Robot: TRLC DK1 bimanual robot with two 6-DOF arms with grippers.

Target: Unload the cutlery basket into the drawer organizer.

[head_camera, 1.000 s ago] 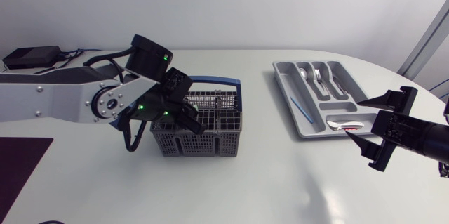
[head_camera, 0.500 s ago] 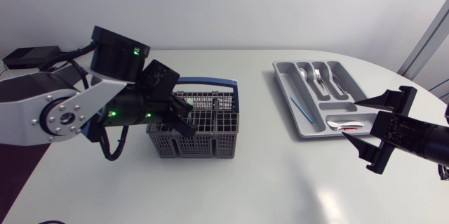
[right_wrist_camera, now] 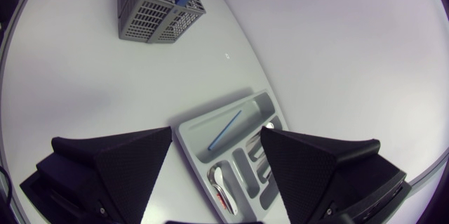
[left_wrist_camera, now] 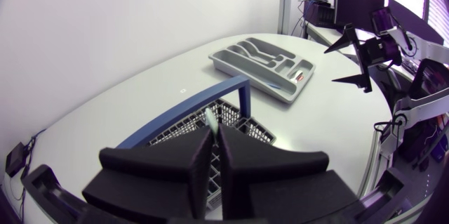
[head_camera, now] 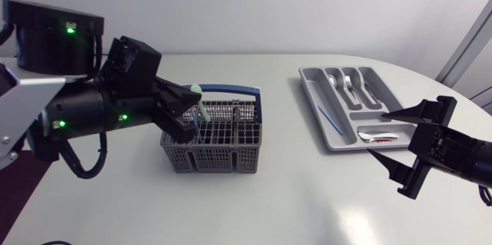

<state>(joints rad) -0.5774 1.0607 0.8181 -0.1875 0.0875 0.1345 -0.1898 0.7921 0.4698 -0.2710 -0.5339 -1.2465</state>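
My fingers [right_wrist_camera: 119, 161] are matt black with a fine woven-looking grain on their inner faces. The utensil [left_wrist_camera: 210, 119] pinched in my left gripper [left_wrist_camera: 216, 134] looks like smooth, pale green plastic. The basket [head_camera: 215, 147] is dull grey plastic mesh, and its blue handle [head_camera: 231, 89] is smoother with a slight sheen. The organizer [head_camera: 314, 99] is smooth grey plastic, and the cutlery [head_camera: 347, 84] in it is polished metal. The table [head_camera: 307, 199] is white, smooth and faintly glossy.

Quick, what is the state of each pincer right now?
Left pincer: closed on a pale green utensil.
Right pincer: open, holding nothing.
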